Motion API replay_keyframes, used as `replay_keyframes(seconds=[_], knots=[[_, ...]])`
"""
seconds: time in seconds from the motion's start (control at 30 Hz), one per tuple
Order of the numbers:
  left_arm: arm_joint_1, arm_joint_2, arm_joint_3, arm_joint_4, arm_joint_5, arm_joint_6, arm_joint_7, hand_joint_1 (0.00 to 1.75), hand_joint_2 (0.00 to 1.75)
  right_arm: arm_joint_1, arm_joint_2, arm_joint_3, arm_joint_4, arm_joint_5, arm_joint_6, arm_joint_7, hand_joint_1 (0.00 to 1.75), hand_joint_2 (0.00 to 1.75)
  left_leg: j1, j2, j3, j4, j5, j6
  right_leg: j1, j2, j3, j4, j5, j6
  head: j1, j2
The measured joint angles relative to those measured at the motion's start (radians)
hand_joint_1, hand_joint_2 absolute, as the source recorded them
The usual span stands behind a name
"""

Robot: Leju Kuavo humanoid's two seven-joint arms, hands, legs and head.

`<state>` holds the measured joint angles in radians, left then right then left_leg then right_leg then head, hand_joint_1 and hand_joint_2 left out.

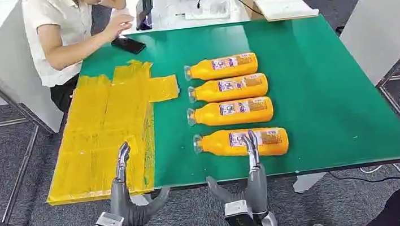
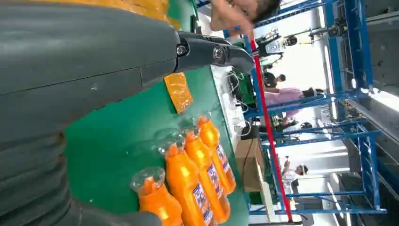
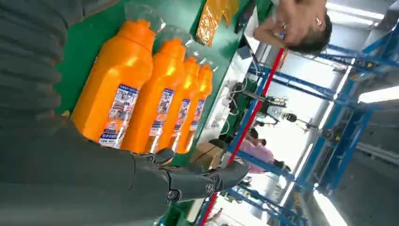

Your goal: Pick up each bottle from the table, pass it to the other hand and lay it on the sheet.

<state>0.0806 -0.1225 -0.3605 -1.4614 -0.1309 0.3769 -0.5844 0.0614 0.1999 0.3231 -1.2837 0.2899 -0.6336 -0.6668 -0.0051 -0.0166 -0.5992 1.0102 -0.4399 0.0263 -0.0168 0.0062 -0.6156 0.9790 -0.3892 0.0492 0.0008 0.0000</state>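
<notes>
so my right hand (image 1: 249, 184) reaches up over the near edge of the green worktop (image 1: 326, 93), fingers straight and apart with the thumb splayed, holding nothing; its fingertips overlap the nearest orange bottle (image 1: 241, 143) in the head view, but whether they touch it i cannot tell. my left hand (image 1: 127, 195) is released too, fingers straight, thumb out, its tips over the near part of the yellow sheet (image 1: 103, 135). four bottles lie on their sides in a close row on the bare green surface, just right of the sheet, clear caps pointing toward it. they are smooth, glossy orange plastic with blue-and-white labels on flattish bodies that narrow to the neck. the sheet is thin, crinkled and shiny like film, with an uneven far edge. a person (image 1: 72, 31) sits at the far left corner, beside a dark phone (image 1: 128, 45).
</notes>
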Motion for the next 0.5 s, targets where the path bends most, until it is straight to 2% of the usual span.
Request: replay_keyframes(seconds=[0.5], knots=[[0.002, 0.000, -0.005, 0.000, -0.008, 0.005, -0.001, 0.00, 1.75, 0.000, 0.000, 0.001, 0.014, -0.017, 0.000, 0.000, 0.00, 1.75, 0.000, 0.000, 0.000, 0.000, 0.000, 0.000, 0.000, 0.000, 0.000, 0.000, 0.000, 0.000, 0.000, 0.000]])
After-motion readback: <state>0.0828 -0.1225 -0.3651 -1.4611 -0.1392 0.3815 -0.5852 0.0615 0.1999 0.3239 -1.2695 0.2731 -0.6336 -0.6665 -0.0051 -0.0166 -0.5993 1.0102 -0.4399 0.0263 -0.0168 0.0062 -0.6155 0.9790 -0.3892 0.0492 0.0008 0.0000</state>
